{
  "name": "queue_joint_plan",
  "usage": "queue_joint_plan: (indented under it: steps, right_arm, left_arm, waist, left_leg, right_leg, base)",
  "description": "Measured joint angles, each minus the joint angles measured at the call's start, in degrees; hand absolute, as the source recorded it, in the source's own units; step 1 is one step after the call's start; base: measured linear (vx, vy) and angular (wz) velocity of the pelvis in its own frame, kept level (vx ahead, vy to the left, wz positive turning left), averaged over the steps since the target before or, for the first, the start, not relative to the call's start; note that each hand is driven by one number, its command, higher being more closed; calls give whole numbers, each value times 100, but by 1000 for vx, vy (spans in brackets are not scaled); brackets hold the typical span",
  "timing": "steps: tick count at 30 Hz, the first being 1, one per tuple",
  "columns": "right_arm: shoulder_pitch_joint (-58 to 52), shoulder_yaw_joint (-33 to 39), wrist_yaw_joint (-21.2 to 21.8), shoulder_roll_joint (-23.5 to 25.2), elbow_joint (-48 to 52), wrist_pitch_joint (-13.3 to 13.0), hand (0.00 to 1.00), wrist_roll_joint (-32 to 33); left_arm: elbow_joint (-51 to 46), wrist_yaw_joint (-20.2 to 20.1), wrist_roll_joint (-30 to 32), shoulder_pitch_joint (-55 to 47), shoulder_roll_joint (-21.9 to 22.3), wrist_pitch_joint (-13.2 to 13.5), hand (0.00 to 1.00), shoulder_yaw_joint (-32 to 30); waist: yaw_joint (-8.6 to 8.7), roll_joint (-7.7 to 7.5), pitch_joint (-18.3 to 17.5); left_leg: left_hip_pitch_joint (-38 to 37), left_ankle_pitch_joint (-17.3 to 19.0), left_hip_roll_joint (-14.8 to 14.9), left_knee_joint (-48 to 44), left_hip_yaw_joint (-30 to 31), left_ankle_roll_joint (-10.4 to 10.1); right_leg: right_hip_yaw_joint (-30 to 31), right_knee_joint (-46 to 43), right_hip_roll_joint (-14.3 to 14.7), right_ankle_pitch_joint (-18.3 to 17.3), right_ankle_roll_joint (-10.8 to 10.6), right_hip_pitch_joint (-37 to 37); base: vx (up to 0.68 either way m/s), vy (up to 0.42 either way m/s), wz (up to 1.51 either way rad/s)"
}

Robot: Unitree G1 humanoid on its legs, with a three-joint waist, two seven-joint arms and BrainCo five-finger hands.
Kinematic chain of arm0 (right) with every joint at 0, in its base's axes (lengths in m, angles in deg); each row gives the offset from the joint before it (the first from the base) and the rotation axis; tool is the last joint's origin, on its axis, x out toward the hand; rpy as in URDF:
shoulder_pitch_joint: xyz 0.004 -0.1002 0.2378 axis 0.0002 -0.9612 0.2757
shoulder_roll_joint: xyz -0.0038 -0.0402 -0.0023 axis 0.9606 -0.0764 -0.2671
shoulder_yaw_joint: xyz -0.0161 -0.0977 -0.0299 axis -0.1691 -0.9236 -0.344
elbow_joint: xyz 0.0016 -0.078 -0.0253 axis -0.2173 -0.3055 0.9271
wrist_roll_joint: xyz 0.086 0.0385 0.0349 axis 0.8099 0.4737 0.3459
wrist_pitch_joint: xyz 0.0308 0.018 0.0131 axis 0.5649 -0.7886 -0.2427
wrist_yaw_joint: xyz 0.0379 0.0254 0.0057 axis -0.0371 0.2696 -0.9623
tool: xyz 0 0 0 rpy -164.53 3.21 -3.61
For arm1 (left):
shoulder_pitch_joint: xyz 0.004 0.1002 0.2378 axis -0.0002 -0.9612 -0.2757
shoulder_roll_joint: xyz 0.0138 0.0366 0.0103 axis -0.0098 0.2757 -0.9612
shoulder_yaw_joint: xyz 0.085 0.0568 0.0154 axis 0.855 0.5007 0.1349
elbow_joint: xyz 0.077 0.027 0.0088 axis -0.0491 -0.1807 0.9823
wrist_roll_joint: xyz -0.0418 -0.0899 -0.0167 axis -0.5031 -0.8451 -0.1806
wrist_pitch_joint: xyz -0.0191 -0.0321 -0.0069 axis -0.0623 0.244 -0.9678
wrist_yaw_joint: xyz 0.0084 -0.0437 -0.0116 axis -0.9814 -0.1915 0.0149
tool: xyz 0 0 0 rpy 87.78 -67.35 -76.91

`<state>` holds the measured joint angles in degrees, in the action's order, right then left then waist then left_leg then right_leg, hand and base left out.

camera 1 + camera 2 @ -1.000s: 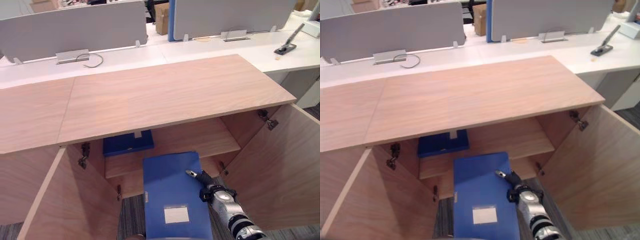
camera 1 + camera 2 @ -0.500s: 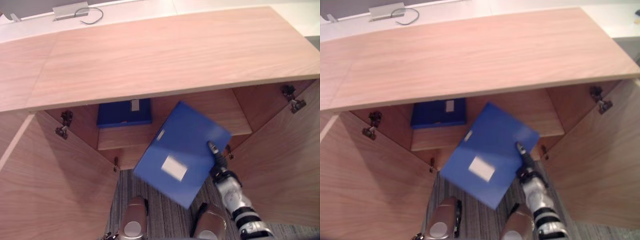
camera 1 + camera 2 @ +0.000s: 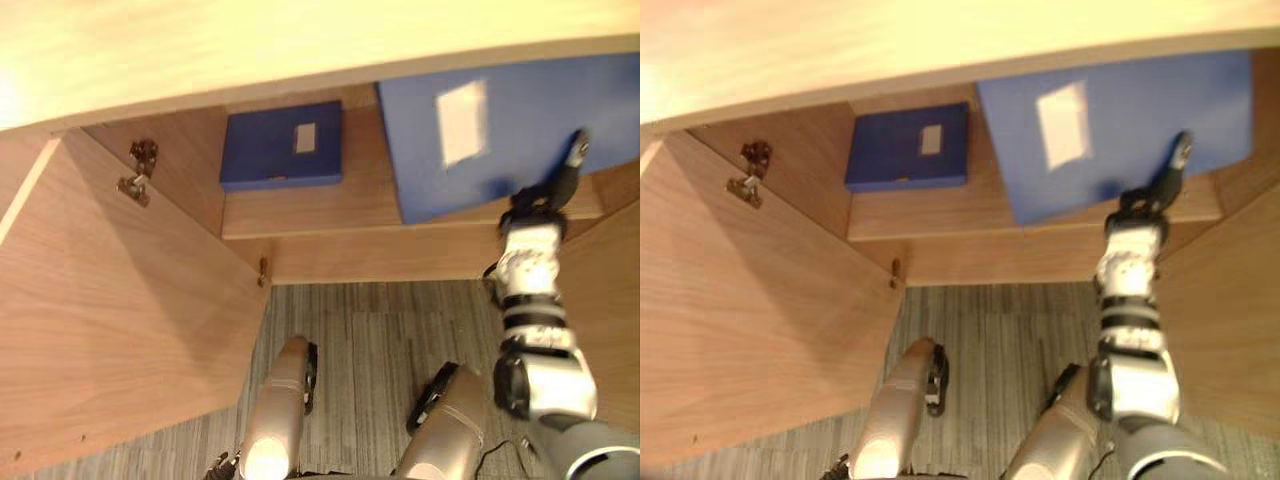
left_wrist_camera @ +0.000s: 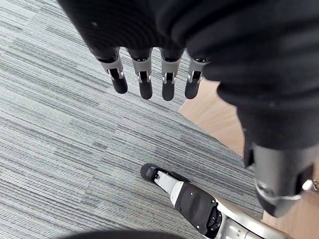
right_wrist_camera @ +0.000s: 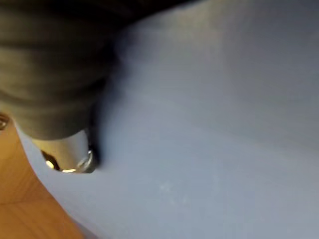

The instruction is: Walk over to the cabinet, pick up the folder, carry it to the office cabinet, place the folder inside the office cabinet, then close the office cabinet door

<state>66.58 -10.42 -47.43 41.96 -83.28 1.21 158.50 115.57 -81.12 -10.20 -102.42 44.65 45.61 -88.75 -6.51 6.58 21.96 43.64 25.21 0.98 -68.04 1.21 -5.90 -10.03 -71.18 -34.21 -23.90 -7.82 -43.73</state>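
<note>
One right hand (image 3: pixel 541 205) reached up, thumb clamping the flat blue folder (image 3: pixel 500 120) above the wooden shelf (image 3: pixel 300 206). The left hand (image 4: pixel 143 75) hung straight-fingered.

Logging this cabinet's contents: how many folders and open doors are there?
Blue folders: 2, left folder on the shelf, right folder at the right hand.
Open cabinet doors: 2, left door, right door.
Total: 4.
</note>
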Motion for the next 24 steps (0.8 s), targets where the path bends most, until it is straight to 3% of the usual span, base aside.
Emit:
queue_joint_plan:
  steps: [4, 10, 14, 24]
  right_arm:
    - [979, -141, -234, -688, -991, 3, 100, 388]
    - [1450, -1013, -1017, -1106, -2207, -60, 100, 978]
    - [1974, -1597, -1359, -1652, -2352, -125, 100, 990]
    - [2429, -2361, -1519, -2445, -2338, -556, 100, 987]
  left_arm:
    - [-60, 39, -4, 99, -21, -3, 0, 244]
    - [-214, 213, 67, 170, -93, 1, 0, 593]
    - [-203, 327, 85, 167, -66, 4, 0, 613]
    - [99, 572, 1, 147, 112, -4, 0, 603]
  waist:
    - [-94, 166, 149]
    - [-173, 352, 399]
    - [-185, 399, 468]
    - [-202, 447, 566]
  left_leg:
    - [450, -131, -271, -93, 137, -29]
    - [1100, -220, -632, -409, 292, -176]
    - [1381, -287, -865, -465, 295, -256]
    - [1731, -643, -879, -329, 240, -416]
  right_leg:
    - [33, -337, -258, -139, -11, -404]
    - [214, -1100, -669, -515, 40, -1083]
    - [414, -1529, -996, -782, 41, -1443]
    - [574, -1948, -1189, -1058, 147, -1940]
  base:
    - [1, -67, 39]
    - [-4, -105, 37]
    - [-18, -148, 45]
    - [-4, -158, 19]
